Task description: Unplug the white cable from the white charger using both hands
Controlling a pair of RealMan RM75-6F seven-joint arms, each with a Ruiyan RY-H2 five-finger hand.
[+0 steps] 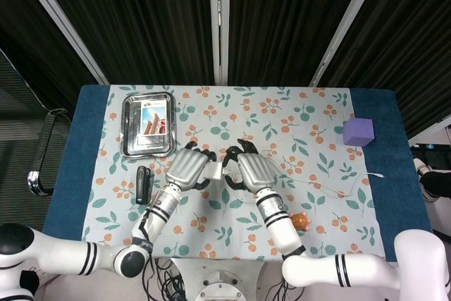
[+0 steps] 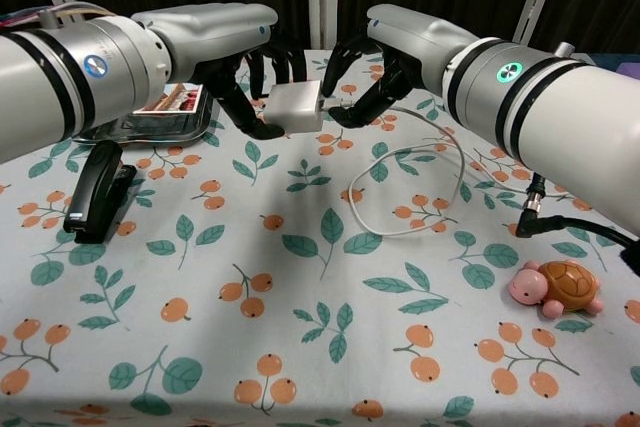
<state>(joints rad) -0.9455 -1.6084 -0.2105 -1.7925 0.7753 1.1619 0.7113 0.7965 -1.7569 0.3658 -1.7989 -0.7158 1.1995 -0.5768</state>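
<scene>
while the head view shows it from above, chest view shows white charger (image 2: 298, 105) lifted.

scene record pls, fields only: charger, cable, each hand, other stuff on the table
charger: white charger, lifted off the table, held by left hand
cable: white cable, plug end at the charger; loose loop lies on the cloth
right hand: right hand at the plug end, fingers curled round it; grip not clear
plugged: appears not yet separated
tray: metal tray far left, with a card in it
stapler: black stapler beside tray
toy: turtle toy near right
block: purple block far right
</scene>
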